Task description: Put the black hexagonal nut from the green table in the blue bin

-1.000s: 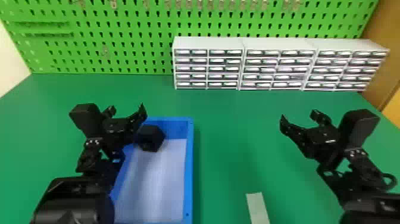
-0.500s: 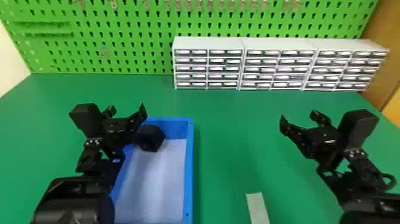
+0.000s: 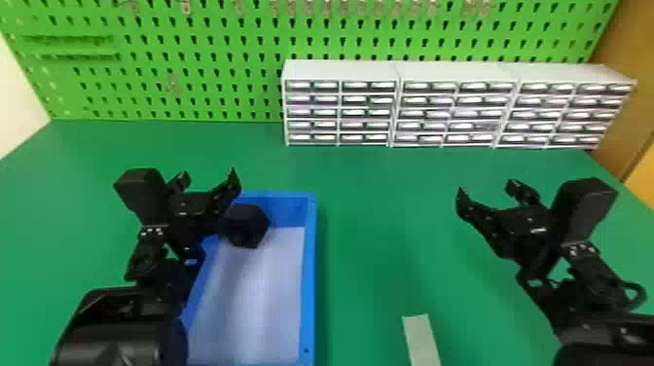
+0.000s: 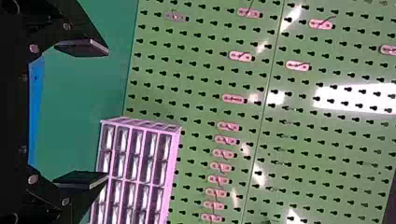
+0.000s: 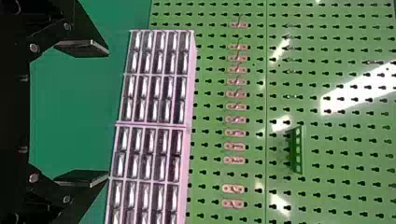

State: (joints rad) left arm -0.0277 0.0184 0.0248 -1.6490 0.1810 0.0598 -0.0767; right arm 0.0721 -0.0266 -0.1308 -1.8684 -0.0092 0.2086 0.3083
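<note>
Fingers spread wide with nothing between them, the left gripper hangs over the far left part of the blue bin. Just right of it, the black hexagonal nut lies inside the bin at its far end, partly behind a finger in the head view. Placing therefore looks finished, and what remains is probably clearing away: the left arm can simply draw off, since it is already high clear of the wall and the nut. Farther right, past a pale strip on the green table, the right gripper is parked, likewise spread and holding nothing; nothing seems required of it.
</note>
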